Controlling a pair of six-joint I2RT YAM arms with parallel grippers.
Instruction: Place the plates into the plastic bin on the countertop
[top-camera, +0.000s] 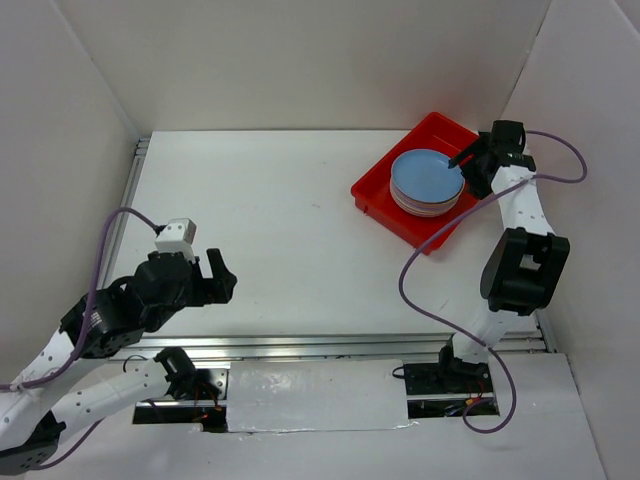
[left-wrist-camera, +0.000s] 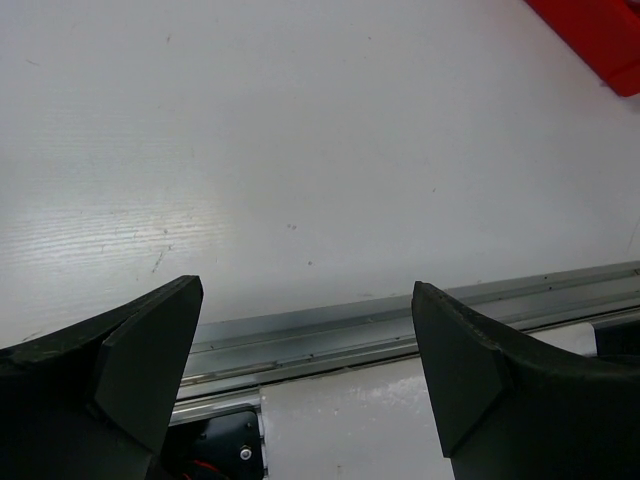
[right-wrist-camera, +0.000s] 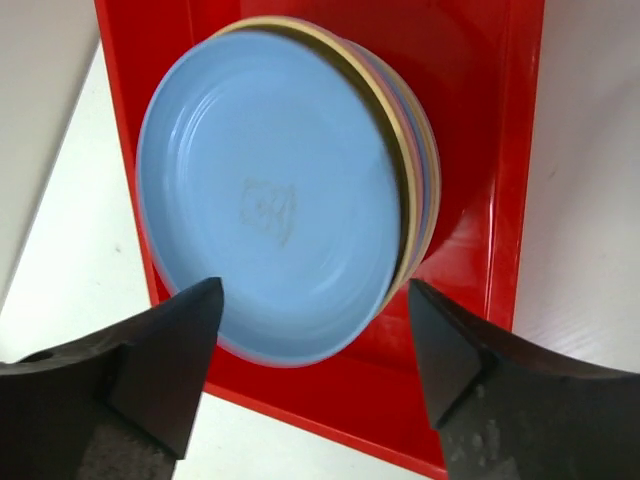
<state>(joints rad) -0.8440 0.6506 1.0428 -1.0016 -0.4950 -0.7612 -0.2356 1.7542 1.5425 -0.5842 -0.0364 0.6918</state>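
A stack of small, round, shallow plates (top-camera: 428, 182) (right-wrist-camera: 270, 200) lies inside a bright red plastic bin (top-camera: 385, 200) (right-wrist-camera: 480, 100) with low walls. The bin is set askew near the far right corner of the white countertop (top-camera: 280, 220). The topmost plate is matte pastel blue, with a faint mark at its centre. Its rim is slightly blurred, and it is offset from the cream and pink rims seen beneath it. The right gripper (top-camera: 462, 160) (right-wrist-camera: 315, 300) is held just above the stack's far right edge, its black jaws spread apart with nothing pinched. The left gripper (top-camera: 215, 275) (left-wrist-camera: 308, 300) is held over the near left edge of the countertop, by the metal rail (left-wrist-camera: 400, 330), its jaws spread wide and empty.
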